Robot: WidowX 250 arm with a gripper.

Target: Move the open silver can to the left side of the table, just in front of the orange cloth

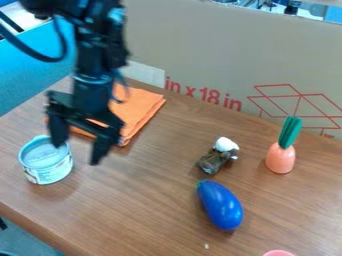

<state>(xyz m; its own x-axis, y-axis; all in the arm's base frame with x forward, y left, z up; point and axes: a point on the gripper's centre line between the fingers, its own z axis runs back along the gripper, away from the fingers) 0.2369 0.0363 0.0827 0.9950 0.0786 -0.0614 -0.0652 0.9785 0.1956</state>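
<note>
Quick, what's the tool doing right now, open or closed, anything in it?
Tool: open, fingers apart, nothing held; one fingertip appears close to the can.

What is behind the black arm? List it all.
A folded orange cloth on the wooden table, a cardboard wall and a blue surface show past the black arm; whatever the arm and its open jaws cover can't be seen.

On the cardboard wall (200, 55) behind the table there is a red print (204, 95), and it reads "in x 18 in". To the right of it stands a red line drawing (294, 94), with a small red mark (327, 135) below it, too small to read. The label (53, 173) on the tin (46, 162) also cannot be read.
</note>
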